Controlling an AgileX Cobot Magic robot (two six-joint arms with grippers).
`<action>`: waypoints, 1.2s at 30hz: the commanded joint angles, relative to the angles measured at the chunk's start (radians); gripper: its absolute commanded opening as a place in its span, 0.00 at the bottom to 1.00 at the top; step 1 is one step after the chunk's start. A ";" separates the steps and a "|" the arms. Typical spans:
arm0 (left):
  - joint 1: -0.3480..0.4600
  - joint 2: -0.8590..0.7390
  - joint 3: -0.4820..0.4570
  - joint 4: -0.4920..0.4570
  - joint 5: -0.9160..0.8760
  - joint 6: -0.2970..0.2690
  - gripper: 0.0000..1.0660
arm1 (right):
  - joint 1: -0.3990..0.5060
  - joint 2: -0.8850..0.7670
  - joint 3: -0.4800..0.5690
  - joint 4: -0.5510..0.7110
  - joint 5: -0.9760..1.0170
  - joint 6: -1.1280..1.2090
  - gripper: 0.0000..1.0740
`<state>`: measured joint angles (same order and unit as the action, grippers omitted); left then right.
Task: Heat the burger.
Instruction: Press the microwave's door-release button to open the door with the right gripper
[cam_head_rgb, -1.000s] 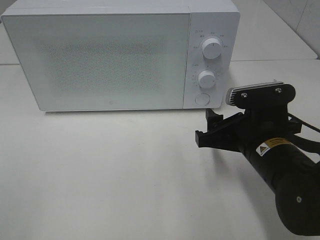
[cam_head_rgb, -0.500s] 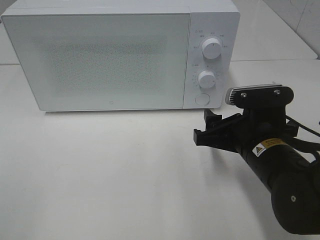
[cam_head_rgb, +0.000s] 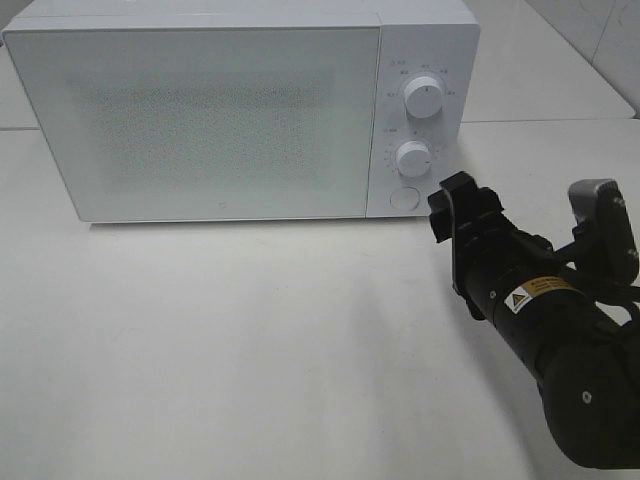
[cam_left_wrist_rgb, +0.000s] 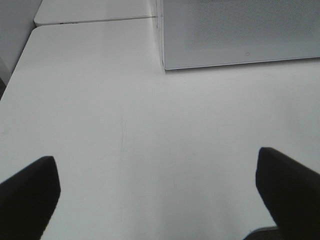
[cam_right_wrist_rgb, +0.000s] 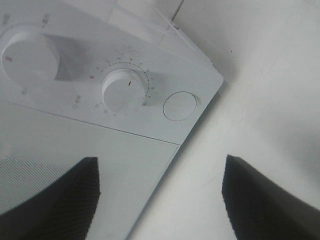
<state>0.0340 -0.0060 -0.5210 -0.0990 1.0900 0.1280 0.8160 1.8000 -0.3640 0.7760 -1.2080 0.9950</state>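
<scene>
The burger is out of view. A white microwave (cam_head_rgb: 220, 110) stands at the back of the table with its frosted door closed. My right gripper (cam_head_rgb: 455, 205) hangs just in front of the control panel's lower right corner, turned on its side. In the right wrist view the right gripper (cam_right_wrist_rgb: 160, 170) is open with nothing between its fingers, and it faces the round button (cam_right_wrist_rgb: 180, 106) and the lower knob (cam_right_wrist_rgb: 126, 90). My left gripper (cam_left_wrist_rgb: 157, 165) is open over bare table, some way in front of the microwave's left corner (cam_left_wrist_rgb: 162, 60).
The panel carries an upper knob (cam_head_rgb: 424, 98), a lower knob (cam_head_rgb: 412, 158) and a round button (cam_head_rgb: 403, 197). The white table (cam_head_rgb: 250, 340) stretches in front of the microwave. A seam between table tops runs behind it (cam_left_wrist_rgb: 95, 20).
My right wrist has rolled about a quarter turn, so the fingers now stand on edge. The gripper has moved up and closer to the microwave's button. The left arm has not moved.
</scene>
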 joint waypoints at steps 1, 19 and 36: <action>0.000 -0.004 0.002 -0.001 -0.015 -0.001 0.94 | 0.006 0.000 -0.006 0.000 -0.181 0.238 0.58; 0.000 -0.004 0.002 -0.001 -0.015 -0.001 0.94 | 0.006 0.000 -0.007 0.025 -0.078 0.467 0.00; 0.000 -0.004 0.002 -0.001 -0.015 -0.001 0.94 | -0.058 0.054 -0.151 0.016 0.127 0.411 0.00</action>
<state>0.0340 -0.0060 -0.5210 -0.0990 1.0900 0.1280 0.7690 1.8470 -0.4970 0.8120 -1.1070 1.4200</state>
